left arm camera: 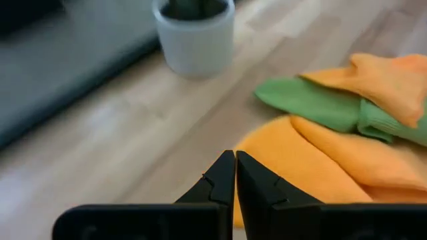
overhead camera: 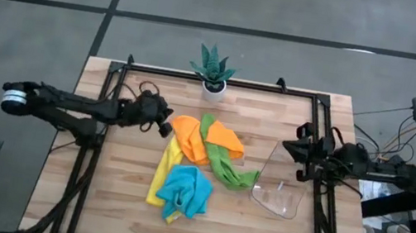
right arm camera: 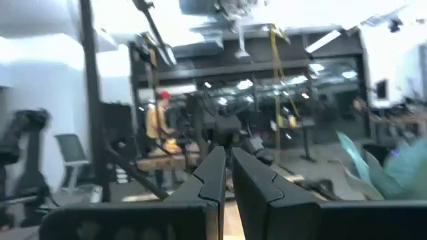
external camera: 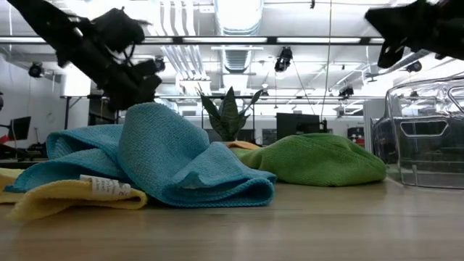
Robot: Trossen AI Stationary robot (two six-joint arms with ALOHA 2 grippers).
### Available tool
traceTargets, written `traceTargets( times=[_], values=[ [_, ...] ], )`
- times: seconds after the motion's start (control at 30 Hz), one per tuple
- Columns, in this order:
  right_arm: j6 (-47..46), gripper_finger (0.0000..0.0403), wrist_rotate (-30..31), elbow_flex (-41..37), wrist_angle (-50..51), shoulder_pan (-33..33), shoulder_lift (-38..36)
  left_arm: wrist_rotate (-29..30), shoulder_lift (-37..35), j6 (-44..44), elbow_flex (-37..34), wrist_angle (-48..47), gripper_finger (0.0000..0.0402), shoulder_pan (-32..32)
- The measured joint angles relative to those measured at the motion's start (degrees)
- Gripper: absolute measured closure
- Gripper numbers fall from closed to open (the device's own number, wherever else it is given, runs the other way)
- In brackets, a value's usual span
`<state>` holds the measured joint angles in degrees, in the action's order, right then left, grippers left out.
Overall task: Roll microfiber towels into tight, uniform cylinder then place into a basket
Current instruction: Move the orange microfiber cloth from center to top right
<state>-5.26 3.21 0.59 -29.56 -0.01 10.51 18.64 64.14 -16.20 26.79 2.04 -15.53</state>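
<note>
The towels [overhead camera: 196, 165] are lying unrolled in a heap mid-tabletop [overhead camera: 116, 219], the orange one [overhead camera: 188, 137] nearest the left claw [overhead camera: 164, 129], which is hovering clenched and empty just beside its edge. The right claw [overhead camera: 300, 154], clenched and empty, is waiting above the basket [overhead camera: 279, 196].

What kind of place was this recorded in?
Probably a robotics lab or workshop: a wooden table in a dark metal frame, exposed ceiling ducts overhead, and more workbenches behind.
</note>
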Motion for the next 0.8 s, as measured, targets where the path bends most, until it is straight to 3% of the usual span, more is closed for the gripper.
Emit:
traceTargets(
  times=[0.1,0.3,0.53,0.8],
  values=[
    [0.06,0.0371,5.14,0.49,0.08,-0.02,6.28,-9.80,1.34,-0.20,0.36,-0.04,0.0402,-5.36],
    [1.11,0.0320,10.04,4.97,1.90,-0.02,16.44,-14.71,2.54,0.44,0.63,-1.59,0.0397,-7.10],
    [1.78,0.0253,10.20,12.44,11.48,-0.02,24.20,-13.99,8.37,0.06,0.61,-4.18,0.0328,-7.12],
    [1.27,0.0228,10.24,17.32,13.99,-0.02,31.38,-13.57,17.09,0.04,3.41,-0.38,0.0249,-7.76]
  ],
)
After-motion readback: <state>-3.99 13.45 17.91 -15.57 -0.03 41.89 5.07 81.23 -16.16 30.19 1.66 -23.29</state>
